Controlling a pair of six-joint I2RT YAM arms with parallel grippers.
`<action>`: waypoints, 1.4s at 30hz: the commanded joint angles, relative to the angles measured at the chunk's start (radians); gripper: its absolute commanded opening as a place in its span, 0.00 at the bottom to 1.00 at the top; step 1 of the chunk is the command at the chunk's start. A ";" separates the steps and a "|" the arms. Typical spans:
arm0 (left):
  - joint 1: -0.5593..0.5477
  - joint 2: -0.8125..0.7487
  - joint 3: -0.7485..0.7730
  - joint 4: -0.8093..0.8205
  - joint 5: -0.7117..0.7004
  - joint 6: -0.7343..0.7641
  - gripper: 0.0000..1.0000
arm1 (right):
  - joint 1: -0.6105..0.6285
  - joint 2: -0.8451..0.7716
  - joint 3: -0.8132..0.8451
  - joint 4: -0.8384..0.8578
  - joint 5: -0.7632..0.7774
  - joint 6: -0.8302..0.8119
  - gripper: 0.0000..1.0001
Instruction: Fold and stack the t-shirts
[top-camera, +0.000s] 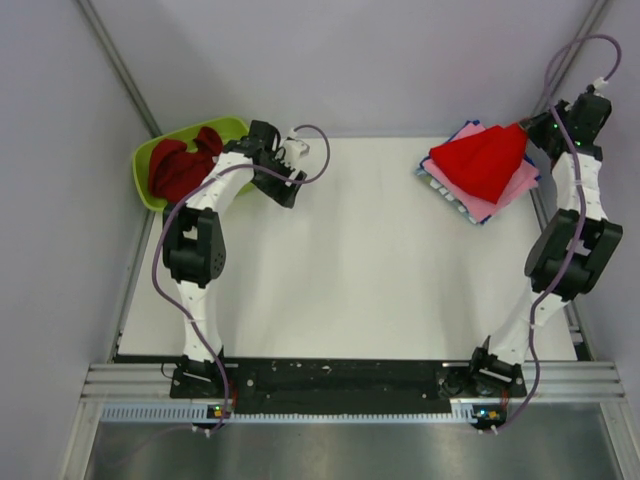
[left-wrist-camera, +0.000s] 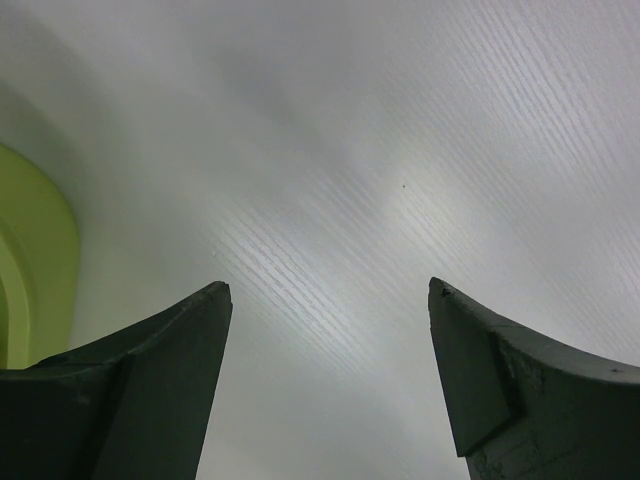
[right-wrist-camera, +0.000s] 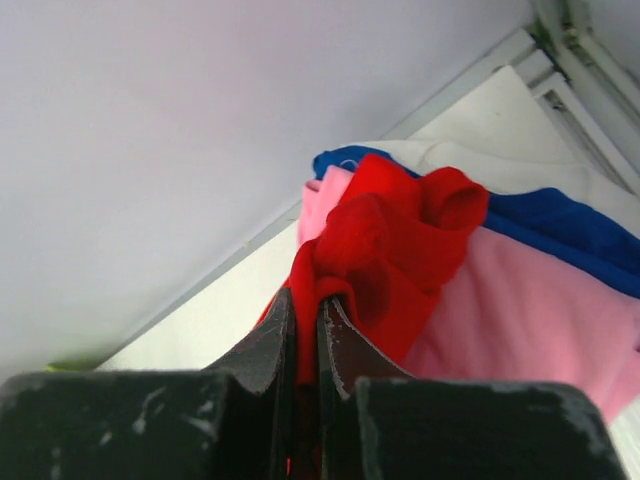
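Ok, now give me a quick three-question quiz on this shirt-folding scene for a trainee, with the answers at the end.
1. True or false: the right gripper is shut on the bright red t-shirt.
2. Where does the dark red t-shirt lie? A) spread flat on the bare table; B) in the lime-green tub; C) held in the left arm's fingers.
3. What colour is the t-shirt lying directly under the bright red one?
Key: 1 true; 2 B; 3 pink, the pink t-shirt.
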 joint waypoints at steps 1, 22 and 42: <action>0.005 0.000 0.037 0.002 0.007 0.008 0.83 | 0.076 0.023 0.132 0.001 -0.041 -0.046 0.00; 0.006 -0.006 0.033 -0.002 -0.007 0.008 0.84 | 0.348 0.134 0.414 0.107 0.069 0.115 0.00; 0.005 0.011 0.059 -0.003 0.004 0.000 0.84 | -0.027 0.023 -0.053 0.098 -0.024 0.107 0.00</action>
